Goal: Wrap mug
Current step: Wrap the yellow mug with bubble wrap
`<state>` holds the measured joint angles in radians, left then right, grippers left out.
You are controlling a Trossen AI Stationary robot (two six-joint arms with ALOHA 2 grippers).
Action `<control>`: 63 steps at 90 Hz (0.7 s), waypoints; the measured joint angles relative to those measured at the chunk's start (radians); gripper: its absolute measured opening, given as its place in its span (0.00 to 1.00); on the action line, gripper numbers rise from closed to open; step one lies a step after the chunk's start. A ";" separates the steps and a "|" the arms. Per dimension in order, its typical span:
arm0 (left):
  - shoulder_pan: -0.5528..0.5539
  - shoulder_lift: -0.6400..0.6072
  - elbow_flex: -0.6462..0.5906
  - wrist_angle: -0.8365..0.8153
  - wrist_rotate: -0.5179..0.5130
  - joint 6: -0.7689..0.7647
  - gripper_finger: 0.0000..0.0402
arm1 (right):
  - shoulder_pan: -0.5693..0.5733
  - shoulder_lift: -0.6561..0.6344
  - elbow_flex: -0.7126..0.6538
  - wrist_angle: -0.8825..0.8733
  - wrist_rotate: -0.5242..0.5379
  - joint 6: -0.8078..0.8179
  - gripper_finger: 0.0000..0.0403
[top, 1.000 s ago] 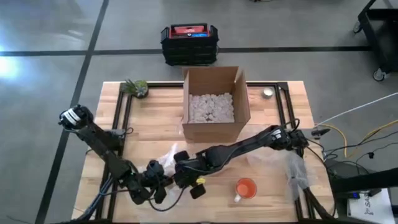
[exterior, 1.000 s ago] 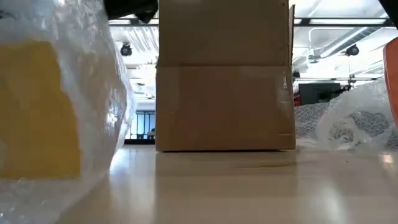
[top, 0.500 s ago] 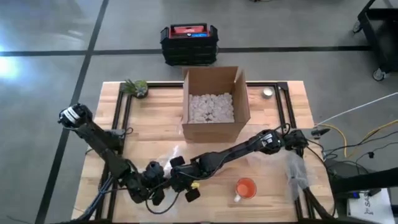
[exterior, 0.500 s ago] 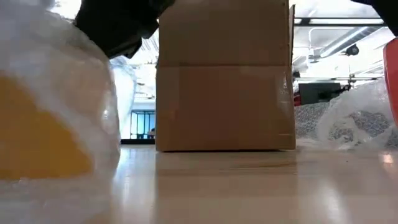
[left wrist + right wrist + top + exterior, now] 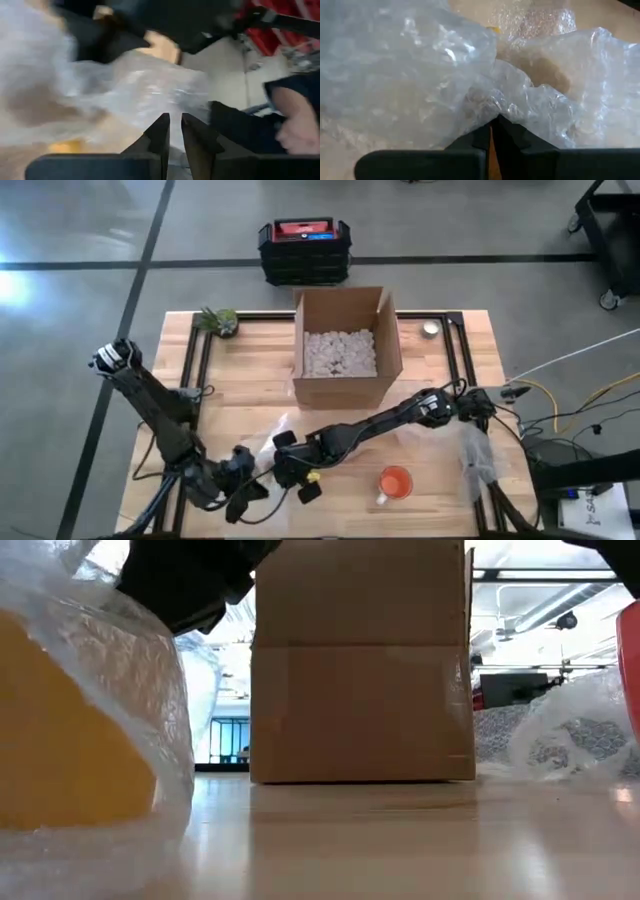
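Two mugs: yellow (image 5: 60, 740), orange (image 5: 395, 482)

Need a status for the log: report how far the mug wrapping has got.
Done: bubble wrap already covers the yellow mug. In hand: the right gripper pinches the wrap; the left gripper is nearly shut beside it. Left: closing the wrap; the orange mug sits bare.
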<state>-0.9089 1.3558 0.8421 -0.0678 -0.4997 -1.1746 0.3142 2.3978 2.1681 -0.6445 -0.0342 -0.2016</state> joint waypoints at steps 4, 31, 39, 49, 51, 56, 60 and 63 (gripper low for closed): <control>0.000 0.020 0.000 0.015 -0.027 0.007 0.09 | 0.000 0.000 0.000 0.001 0.000 0.000 0.01; 0.055 0.122 0.001 -0.152 -0.199 -0.073 0.09 | -0.001 0.002 0.000 0.002 0.008 -0.004 0.01; 0.071 0.137 0.002 -0.249 -0.200 -0.154 0.09 | -0.003 0.003 0.000 0.002 0.012 -0.002 0.01; 0.079 0.165 0.003 -0.281 -0.201 -0.209 0.09 | -0.004 0.002 0.000 0.006 0.014 -0.002 0.01; 0.080 0.173 0.003 -0.280 -0.201 -0.208 0.09 | -0.003 0.001 0.000 0.006 0.014 -0.002 0.01; 0.082 0.190 0.002 -0.271 -0.197 -0.204 0.09 | -0.003 -0.005 -0.001 0.000 0.013 -0.003 0.01; 0.084 0.200 0.002 -0.263 -0.190 -0.196 0.09 | -0.002 -0.011 -0.002 -0.008 0.012 -0.004 0.01; 0.084 0.205 0.002 -0.257 -0.189 -0.194 0.09 | -0.002 -0.018 -0.003 -0.016 0.010 -0.006 0.01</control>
<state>-0.8253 1.5612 0.8436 -0.3244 -0.6884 -1.3681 0.3124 2.3796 2.1652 -0.6608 -0.0241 -0.2073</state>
